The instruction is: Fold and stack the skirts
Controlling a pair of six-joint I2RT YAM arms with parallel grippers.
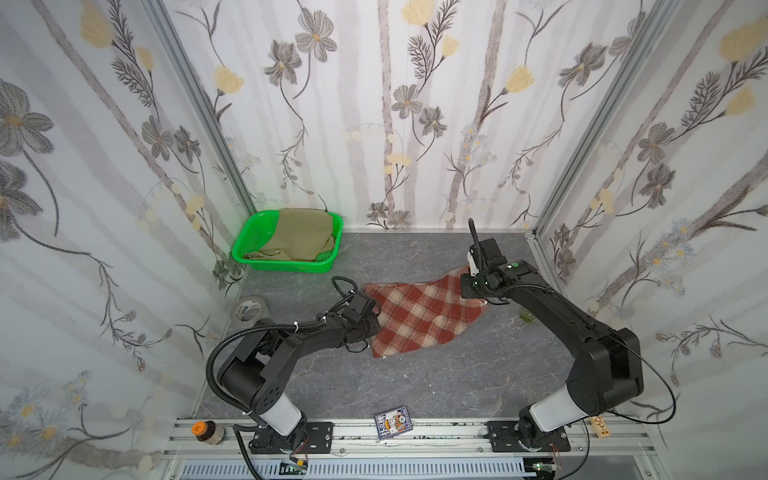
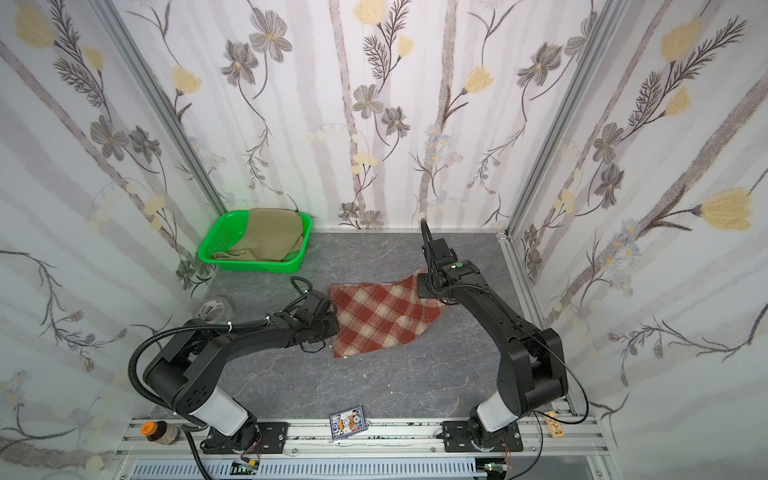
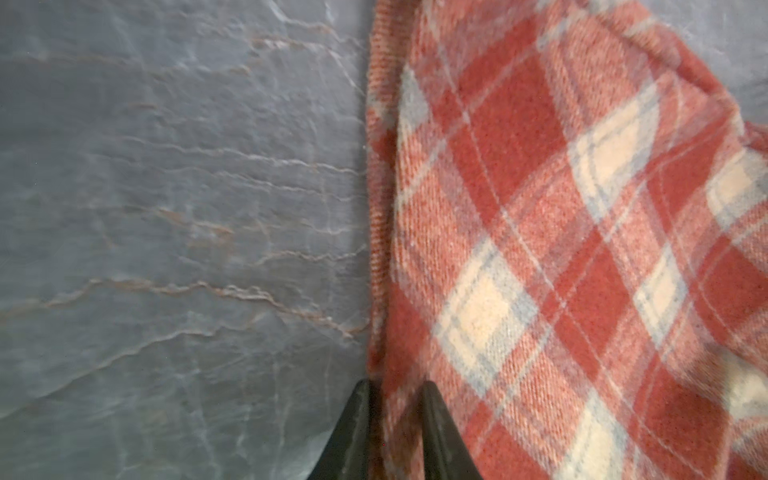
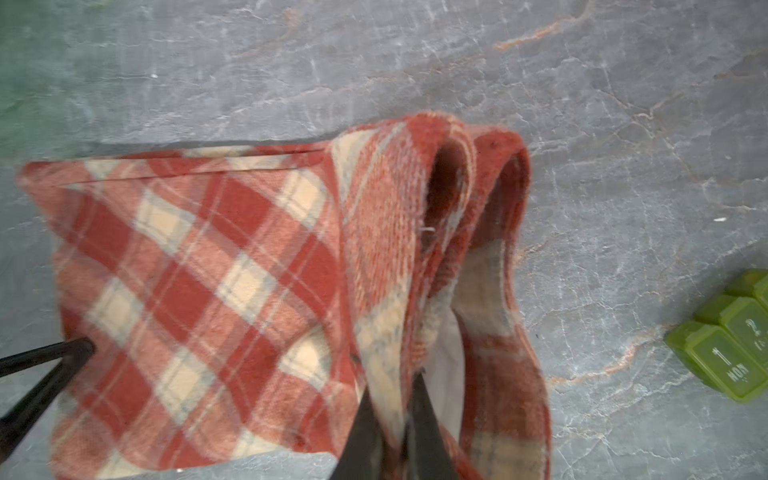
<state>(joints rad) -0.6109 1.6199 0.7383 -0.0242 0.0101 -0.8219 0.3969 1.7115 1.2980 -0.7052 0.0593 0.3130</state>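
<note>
We note the plaid skirt [image 1: 415, 316] mid-bench. Its left part is spread flat and its right end is drawn up toward the back right. Its front edge is free. Bare grey bench [image 1: 415, 386] runs from the skirt's front edge to the bench's front edge, and a narrower bare strip lies toward the back edge. The khaki skirt [image 1: 299, 237] sits crumpled in the green basket [image 1: 243, 249] in the back left corner, well apart from the plaid one. A tape roll [image 1: 248, 309] lies near the left edge. A green pill box [image 4: 731, 345] lies toward the right edge, near the raised cloth; its lids read "1 MON" and "2". A card pack [image 1: 392, 426] at the front edge bears print we cannot read. Left gripper [image 3: 395, 395]: jaws nearly together, with the skirt's left hem filling the gap between them. Right gripper [image 4: 395, 386]: jaws clenched on a bunched fold of the same skirt, held off the bench.
</note>
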